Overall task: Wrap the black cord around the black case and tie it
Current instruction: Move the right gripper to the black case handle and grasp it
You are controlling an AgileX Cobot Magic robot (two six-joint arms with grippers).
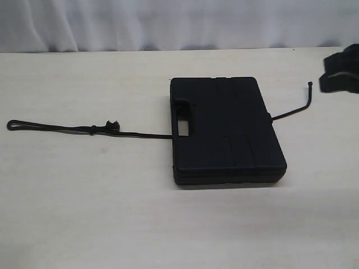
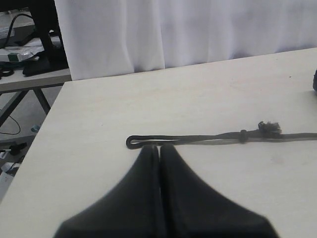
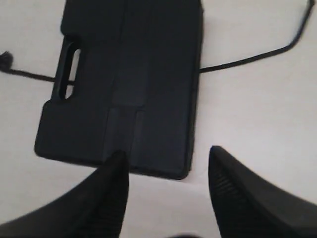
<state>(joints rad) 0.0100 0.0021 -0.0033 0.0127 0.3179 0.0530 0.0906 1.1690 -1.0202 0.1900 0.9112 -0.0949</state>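
Note:
The black case (image 1: 224, 129) lies flat on the table with its handle slot facing left. The black cord (image 1: 56, 126) passes under it: a long stretch with an end loop, a knot and a tuft lies to the left, and a short curved end (image 1: 297, 109) sticks out on the right. My left gripper (image 2: 155, 147) is shut and empty, its tips high above the table. It is outside the exterior view. My right gripper (image 3: 167, 158) is open and empty, hanging clear of the case (image 3: 129, 84) near one corner, and shows at the right edge (image 1: 324, 73).
The pale table (image 1: 112, 213) ends at a white curtain (image 1: 168, 22) at the back. In the left wrist view the table's edge (image 2: 44, 134) drops off beside a second table with clutter and cables (image 2: 25, 54).

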